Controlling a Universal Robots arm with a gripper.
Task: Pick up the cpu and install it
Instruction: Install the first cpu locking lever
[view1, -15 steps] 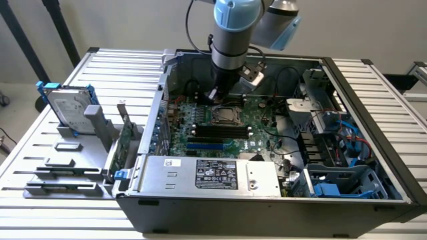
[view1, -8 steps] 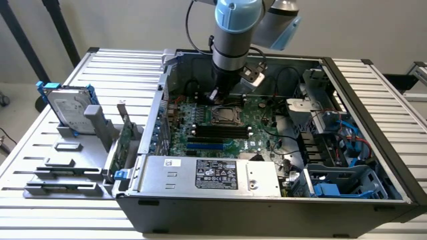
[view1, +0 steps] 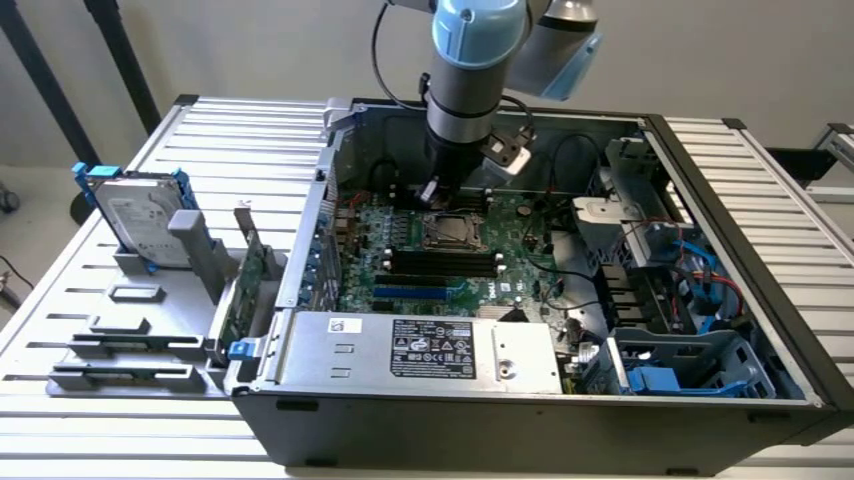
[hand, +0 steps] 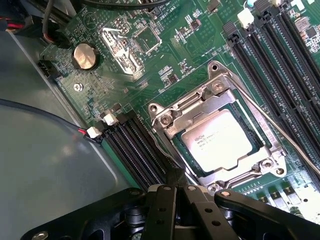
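Open computer case (view1: 747, 330) on slatted table (view1: 80, 300): gripper (hand: 176, 187) closed, empty, just beside socketed cpu (hand: 217, 140).

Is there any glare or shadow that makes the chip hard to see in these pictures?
Wrist view: the cpu in its socket catches soft light, its printed marking still visible; the dark gripper stands close beside it. Exterior view: even lighting, the arm shading the socket area, the cpu small and dim.

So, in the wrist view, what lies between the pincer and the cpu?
In the wrist view, the metal socket frame rims the cpu, and its edge lies between the cpu and the shut pincer; nothing else sits there.
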